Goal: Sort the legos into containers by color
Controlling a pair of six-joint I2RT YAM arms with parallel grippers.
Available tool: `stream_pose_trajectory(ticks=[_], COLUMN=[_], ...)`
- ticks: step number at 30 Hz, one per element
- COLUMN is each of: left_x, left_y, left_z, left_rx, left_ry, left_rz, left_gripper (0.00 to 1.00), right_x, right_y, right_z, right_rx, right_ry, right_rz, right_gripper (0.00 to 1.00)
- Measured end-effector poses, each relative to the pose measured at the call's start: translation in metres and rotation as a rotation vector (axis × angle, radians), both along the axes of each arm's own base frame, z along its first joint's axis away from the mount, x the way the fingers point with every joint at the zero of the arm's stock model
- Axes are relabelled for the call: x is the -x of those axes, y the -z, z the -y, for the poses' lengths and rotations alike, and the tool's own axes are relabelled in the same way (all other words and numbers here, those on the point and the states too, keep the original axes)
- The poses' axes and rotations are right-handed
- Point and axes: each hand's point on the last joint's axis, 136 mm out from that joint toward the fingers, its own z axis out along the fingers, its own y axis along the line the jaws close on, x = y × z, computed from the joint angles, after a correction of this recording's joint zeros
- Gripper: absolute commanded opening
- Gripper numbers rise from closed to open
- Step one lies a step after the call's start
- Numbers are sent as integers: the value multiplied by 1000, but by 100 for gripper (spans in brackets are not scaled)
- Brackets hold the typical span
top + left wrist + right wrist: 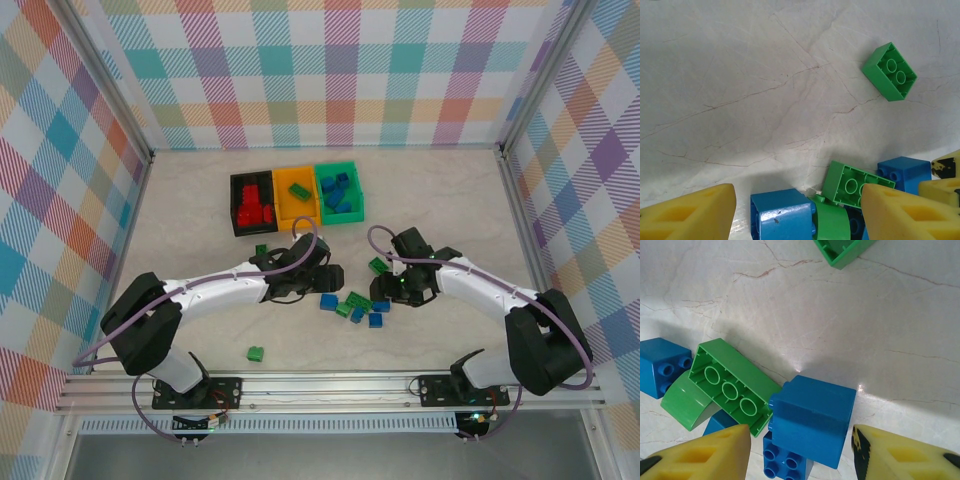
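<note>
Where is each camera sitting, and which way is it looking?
Top external: above and behind the arms, looking down on the table, the containers and both whole arms, bases at the bottom.
Left wrist: on the left arm, looking closely down at the legos; the left gripper shows its yellow fingers.
Right wrist: on the right arm, close above a blue brick; the right gripper shows yellow fingers too.
Shared: both wrist views catch the same upside-down green brick.

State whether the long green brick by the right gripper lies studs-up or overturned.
Overturned: the long green brick shows its hollow underside, with three round tubes facing the camera and no studs visible.
</note>
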Motion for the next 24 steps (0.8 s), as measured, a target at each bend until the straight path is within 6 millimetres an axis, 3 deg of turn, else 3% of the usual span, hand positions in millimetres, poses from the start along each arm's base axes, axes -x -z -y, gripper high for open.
stream_pose_trajectory(ticks=[24], left_x=[-1], left_y=[0], left_z=[-2], left_rx=[-10], left_ry=[-8], left_rz=[8], left_gripper=[67], right_x=[6], right_y=[24], right_z=[-4], right_rx=[58], right_ry=[-25], right_rz=[-55], right_gripper=[57])
